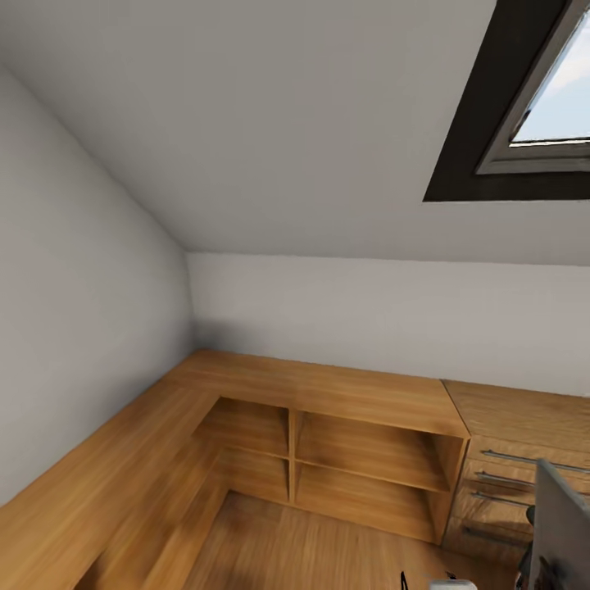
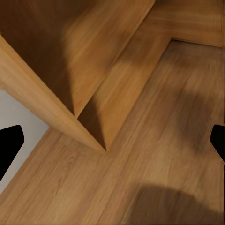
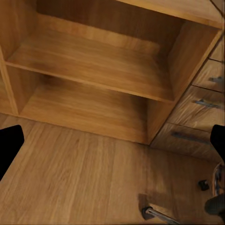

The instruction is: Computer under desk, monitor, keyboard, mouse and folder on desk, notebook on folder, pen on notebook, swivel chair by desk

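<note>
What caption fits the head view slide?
Attic corner: light-wood shelf unit under a skylight, drawer chest beside it, swivel chair at the frame edge.

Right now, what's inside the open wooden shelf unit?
The open wooden shelf unit has four cubbies, and all that show are bare wood. The right wrist view confirms two bare compartments. The left cubbies' far corners are shadowed, so I can't rule out small items there.

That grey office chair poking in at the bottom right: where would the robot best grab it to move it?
Probably the swivel chair is best held by the top edge of its grey back, which is upright and thin. The right hand, wide open, could come from its own side. The casters suggest the chair will roll.
</note>
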You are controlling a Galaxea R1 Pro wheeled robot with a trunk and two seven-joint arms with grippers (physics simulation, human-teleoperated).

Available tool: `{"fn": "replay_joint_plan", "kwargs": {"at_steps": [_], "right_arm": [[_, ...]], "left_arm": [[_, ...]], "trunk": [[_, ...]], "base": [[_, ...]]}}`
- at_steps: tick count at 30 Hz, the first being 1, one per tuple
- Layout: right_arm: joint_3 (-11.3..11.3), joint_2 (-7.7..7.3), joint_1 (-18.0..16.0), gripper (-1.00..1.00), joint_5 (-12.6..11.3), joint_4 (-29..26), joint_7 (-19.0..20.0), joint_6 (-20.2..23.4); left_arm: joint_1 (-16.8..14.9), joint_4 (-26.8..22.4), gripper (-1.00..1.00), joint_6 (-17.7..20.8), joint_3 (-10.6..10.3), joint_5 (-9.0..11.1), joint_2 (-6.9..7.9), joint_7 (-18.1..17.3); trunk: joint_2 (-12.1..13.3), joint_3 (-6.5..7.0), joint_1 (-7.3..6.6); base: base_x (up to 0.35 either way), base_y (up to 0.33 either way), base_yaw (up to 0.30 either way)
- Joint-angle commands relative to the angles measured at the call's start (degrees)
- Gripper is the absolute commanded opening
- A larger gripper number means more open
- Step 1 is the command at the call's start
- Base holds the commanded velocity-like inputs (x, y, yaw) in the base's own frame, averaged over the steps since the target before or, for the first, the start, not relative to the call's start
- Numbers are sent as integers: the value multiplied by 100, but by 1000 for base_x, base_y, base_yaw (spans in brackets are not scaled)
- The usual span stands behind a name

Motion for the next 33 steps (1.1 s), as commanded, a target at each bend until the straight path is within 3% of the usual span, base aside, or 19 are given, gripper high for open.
{"fn": "replay_joint_plan", "kwargs": {"at_steps": [1,15,22,23,26,31,33], "right_arm": [[47,-2,-3,100,0,5,-48,-3],[49,6,-3,100,-4,5,-48,-1],[47,18,-3,100,-3,5,137,-1],[44,42,-3,100,-19,5,350,42],[35,101,-3,100,-29,19,380,61],[41,190,-3,100,-30,144,392,67],[41,198,-3,100,-26,152,396,64]], "left_arm": [[0,0,100,1,-48,5,-1,54],[0,-32,100,-24,-44,3,-60,68],[0,-179,100,-29,-25,43,64,72],[0,-194,100,-52,-10,76,213,-108],[0,-196,100,-66,2,94,276,-311],[0,-195,100,-77,7,518,301,-387],[0,-192,100,-77,7,581,302,-391]], "trunk": [[-4,3,2],[-4,83,2],[-4,122,2],[-4,124,2],[-4,119,2],[-4,83,2],[-4,66,2]], "base": [[0,0,-227],[0,0,-227],[0,0,-227],[0,0,-250],[0,0,-241],[0,2,-116],[5,77,-30]]}}
